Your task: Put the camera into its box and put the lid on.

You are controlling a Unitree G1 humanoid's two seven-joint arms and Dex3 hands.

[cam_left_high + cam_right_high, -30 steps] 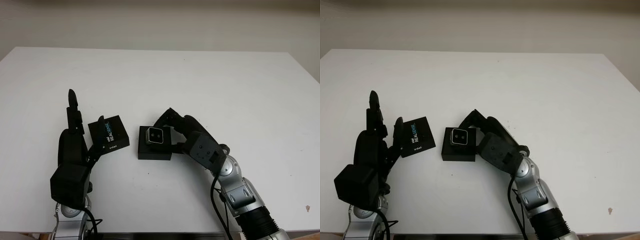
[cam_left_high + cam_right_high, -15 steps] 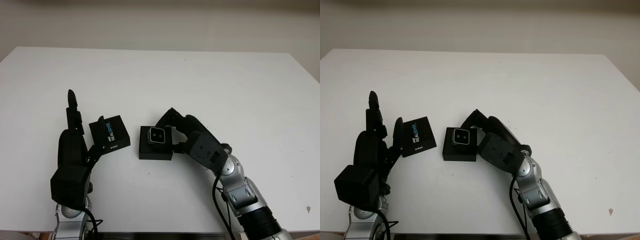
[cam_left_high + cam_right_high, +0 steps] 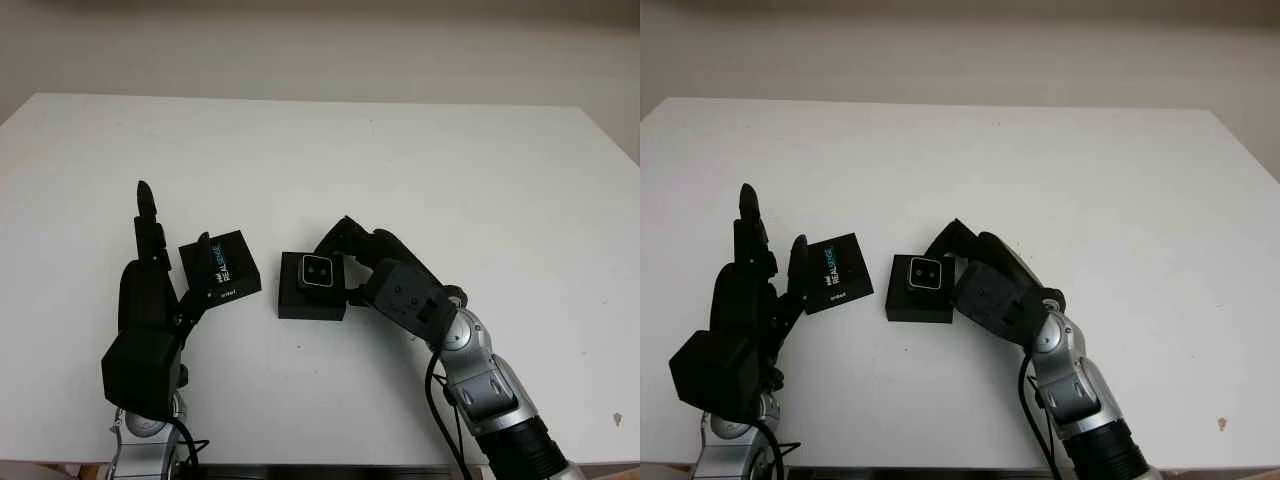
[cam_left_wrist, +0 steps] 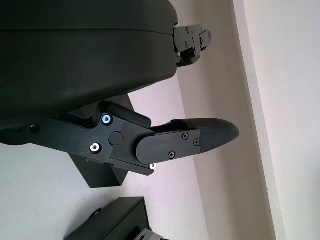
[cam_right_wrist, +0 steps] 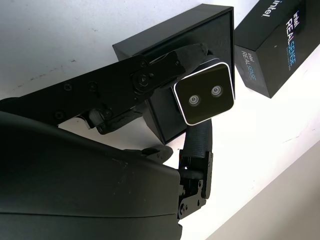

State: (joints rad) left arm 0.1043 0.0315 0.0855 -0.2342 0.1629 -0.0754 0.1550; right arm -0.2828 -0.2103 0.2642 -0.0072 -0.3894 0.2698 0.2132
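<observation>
Tabletop (image 3: 400, 160), a broad white matte slab, lies bare from 10 to 2 o'clock, leaving free room toward its far edge. At 4 o'clock the black right hand (image 3: 352, 262) pinches the small silver-framed black camera (image 3: 317, 270) over the square black open box (image 3: 311, 298), slightly nearer the box than a second ago. At 8 o'clock the open left hand (image 3: 160, 265) hovers near the black cardboard lid (image 3: 221, 267), printed "intel REALSENSE".
</observation>
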